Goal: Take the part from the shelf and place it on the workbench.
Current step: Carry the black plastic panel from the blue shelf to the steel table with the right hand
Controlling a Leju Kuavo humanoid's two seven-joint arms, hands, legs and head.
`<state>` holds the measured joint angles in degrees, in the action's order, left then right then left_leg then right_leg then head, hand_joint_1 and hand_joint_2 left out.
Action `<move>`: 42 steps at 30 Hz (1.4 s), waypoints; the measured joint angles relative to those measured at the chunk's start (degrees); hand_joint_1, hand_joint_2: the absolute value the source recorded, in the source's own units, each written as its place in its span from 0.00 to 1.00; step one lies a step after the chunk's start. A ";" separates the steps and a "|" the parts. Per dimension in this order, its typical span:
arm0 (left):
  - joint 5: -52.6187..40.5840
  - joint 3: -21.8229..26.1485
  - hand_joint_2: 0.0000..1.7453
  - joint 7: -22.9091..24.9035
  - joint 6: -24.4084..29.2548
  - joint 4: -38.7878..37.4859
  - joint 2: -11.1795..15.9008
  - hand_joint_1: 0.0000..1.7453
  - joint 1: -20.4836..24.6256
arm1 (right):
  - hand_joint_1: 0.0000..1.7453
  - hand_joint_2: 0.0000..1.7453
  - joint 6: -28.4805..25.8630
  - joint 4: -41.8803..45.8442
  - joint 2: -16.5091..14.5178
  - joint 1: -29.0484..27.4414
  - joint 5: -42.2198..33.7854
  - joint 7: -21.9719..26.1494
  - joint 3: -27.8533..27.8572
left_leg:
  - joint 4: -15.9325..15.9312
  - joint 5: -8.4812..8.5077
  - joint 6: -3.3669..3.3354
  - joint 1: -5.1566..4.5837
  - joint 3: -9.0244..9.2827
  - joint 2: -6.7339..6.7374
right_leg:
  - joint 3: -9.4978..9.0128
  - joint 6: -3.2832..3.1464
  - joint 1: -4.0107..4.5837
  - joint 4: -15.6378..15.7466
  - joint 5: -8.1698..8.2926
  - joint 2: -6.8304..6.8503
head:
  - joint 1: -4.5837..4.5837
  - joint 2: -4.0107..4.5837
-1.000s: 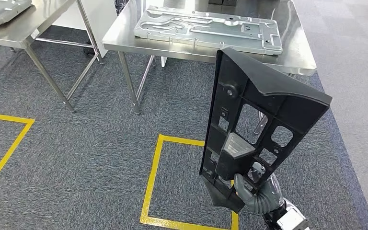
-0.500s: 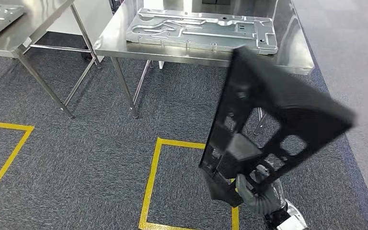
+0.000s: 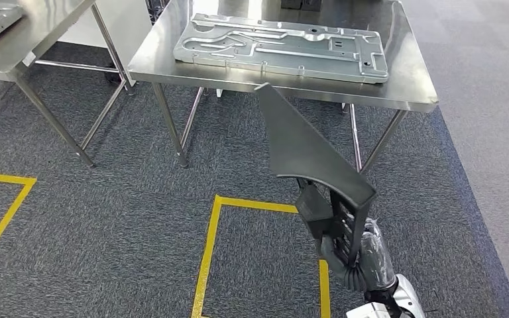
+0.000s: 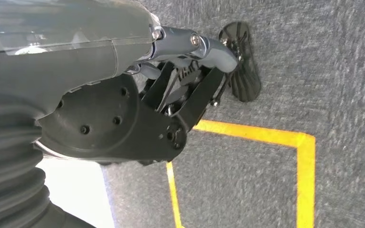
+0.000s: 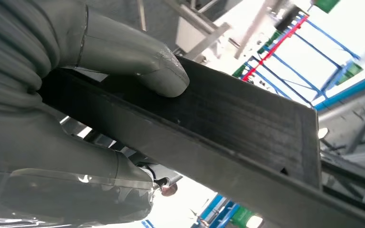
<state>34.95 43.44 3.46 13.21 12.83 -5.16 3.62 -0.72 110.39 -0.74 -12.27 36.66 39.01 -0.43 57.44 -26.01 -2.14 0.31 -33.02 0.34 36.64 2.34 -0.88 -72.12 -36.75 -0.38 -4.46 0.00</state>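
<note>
A steel desk [image 3: 407, 83] stands ahead, a stamped metal panel [image 3: 282, 46] on it. The right hand [image 3: 344, 255] grips the black plastic part [image 3: 308, 156] by its lower end, long axis tilting up toward the desk's near edge.

Black part [image 3: 305, 149]; grey right hand [image 3: 351, 262]; silver steel workbench [image 3: 407, 83]; pale grey stamped panel [image 3: 285, 46]; speckled blue-grey carpet [image 3: 119, 212] with yellow tape lines [image 3: 209, 245].
</note>
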 joint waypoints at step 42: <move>0.00 2.80 1.00 0.71 0.49 0.02 0.35 0.00 -0.03 | 1.00 1.00 1.03 -1.22 2.90 2.56 -3.83 0.38 -6.15 | 1.57 -4.34 2.90 0.08 3.12 -0.02 | -4.12 -2.53 -0.13 14.80 10.31 0.27 | 0.00 0.00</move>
<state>34.95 46.23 4.17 13.70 12.85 -4.81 3.58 0.31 109.18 2.15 -9.71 32.83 39.39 -6.58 59.01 -30.35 0.77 0.39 -29.89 0.32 32.52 -0.20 -1.01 -57.32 -26.44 -0.11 -4.46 0.00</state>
